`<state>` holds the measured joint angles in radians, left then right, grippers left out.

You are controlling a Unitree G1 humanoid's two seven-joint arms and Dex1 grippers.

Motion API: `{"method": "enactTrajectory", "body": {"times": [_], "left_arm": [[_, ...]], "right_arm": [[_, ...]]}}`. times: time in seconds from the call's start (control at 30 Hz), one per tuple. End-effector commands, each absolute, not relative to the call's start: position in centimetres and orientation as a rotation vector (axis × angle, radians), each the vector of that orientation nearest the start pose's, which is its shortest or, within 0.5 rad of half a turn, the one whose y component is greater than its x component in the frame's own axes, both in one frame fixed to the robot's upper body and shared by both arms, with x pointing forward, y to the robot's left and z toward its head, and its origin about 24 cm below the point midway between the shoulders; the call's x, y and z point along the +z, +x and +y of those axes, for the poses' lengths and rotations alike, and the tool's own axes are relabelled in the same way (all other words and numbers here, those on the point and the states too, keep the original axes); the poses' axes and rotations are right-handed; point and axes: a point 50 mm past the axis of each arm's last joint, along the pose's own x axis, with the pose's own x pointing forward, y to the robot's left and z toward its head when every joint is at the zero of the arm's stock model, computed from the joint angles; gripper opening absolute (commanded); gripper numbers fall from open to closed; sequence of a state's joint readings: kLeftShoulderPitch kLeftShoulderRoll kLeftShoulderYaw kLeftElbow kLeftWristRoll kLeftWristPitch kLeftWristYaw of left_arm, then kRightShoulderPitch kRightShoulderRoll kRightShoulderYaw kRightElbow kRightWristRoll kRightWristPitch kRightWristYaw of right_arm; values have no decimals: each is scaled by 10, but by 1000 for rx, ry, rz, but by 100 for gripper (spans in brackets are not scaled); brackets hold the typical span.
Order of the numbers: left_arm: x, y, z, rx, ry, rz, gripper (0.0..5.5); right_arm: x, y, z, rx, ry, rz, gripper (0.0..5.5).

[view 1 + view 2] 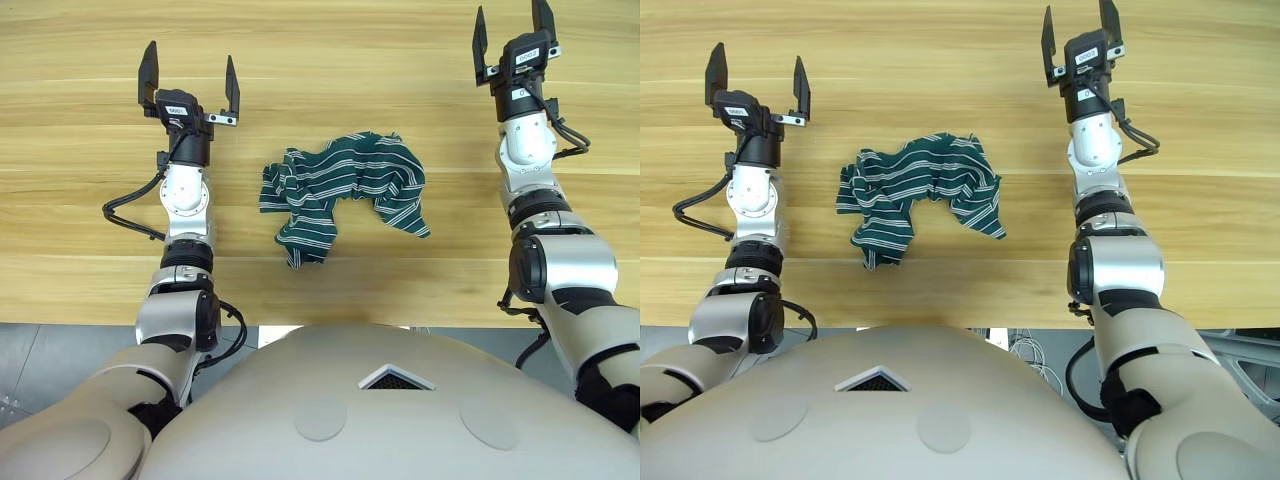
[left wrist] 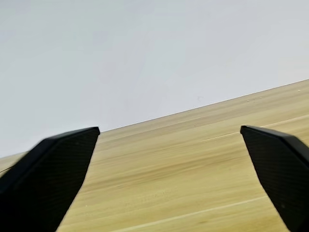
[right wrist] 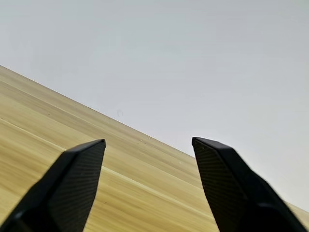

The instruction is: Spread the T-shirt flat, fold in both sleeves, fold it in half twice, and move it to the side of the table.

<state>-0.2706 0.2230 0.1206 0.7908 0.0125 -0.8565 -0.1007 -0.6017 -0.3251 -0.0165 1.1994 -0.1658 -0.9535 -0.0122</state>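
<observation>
The green striped T-shirt lies crumpled in a heap on the wooden desk, between the two arms. The left tool sits to the left of the T-shirt, its fingers spread wide, gripping nothing and well clear of the cloth. The right tool sits to the right of the T-shirt and farther back, only part open and empty.

Colours: T-shirt is dark green with thin white stripes, the lines bending every way over the crumples. The table is pale honey wood with long straight grain. On the left gripper and right gripper, black fingers with a fine cross-hatch weave. The wall is plain grey-white.
</observation>
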Motion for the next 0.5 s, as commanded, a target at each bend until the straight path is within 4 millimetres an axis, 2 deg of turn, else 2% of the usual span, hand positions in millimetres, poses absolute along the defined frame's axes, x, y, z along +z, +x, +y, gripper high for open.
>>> {"method": "enactTrajectory", "body": {"times": [0.03,0.5], "left_arm": [[29,280,209,-60,241,-337,530],[29,282,207,-70,236,-334,530]], "right_arm": [[52,324,-212,112,-443,-331,336],[50,322,-215,103,-446,-329,336]]}}
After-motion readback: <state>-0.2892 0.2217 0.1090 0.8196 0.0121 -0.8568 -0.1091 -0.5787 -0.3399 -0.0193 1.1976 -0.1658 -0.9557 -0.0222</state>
